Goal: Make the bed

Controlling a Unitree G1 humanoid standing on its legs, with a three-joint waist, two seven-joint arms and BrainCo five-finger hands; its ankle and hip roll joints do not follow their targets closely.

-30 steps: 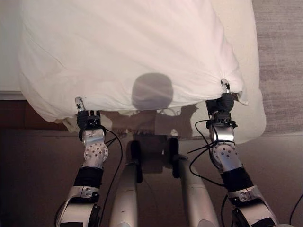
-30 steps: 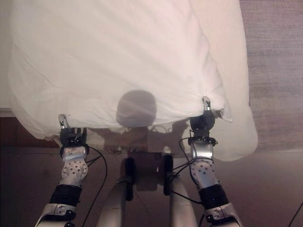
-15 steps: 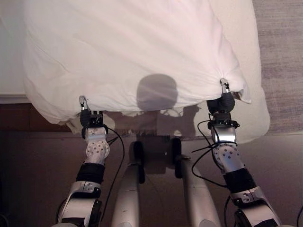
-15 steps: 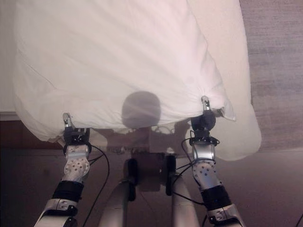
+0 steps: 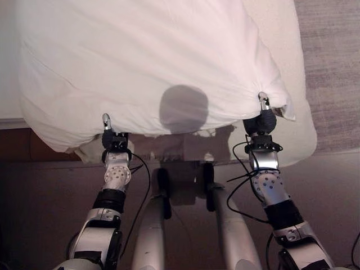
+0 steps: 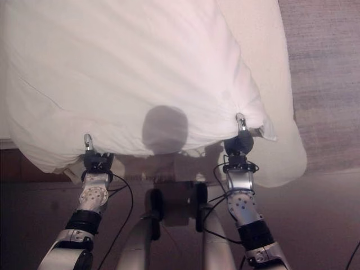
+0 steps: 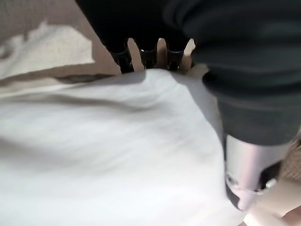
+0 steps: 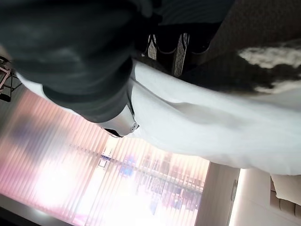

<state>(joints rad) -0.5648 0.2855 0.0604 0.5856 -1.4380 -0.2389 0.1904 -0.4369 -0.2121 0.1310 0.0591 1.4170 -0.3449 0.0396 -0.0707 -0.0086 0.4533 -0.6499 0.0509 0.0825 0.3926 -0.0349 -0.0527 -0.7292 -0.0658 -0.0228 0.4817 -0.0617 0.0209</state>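
Duvet [image 5: 146,62], white and puffy, lies spread across the bed [image 5: 292,140] in the left eye view, its near edge held at one corner. In the right eye view the left hand [image 6: 97,162] is open at that edge and the right hand [image 6: 238,144] pinches it. Left wrist view: fingers [image 7: 148,54] spread open at white cloth. Right wrist view: fingers [image 8: 178,52] clamp the fabric.

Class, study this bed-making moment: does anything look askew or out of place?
Yes. The white duvet lies skewed, leaving the mattress bare along the robot's right. The right hand pinches its near edge, which bunches at the grip.
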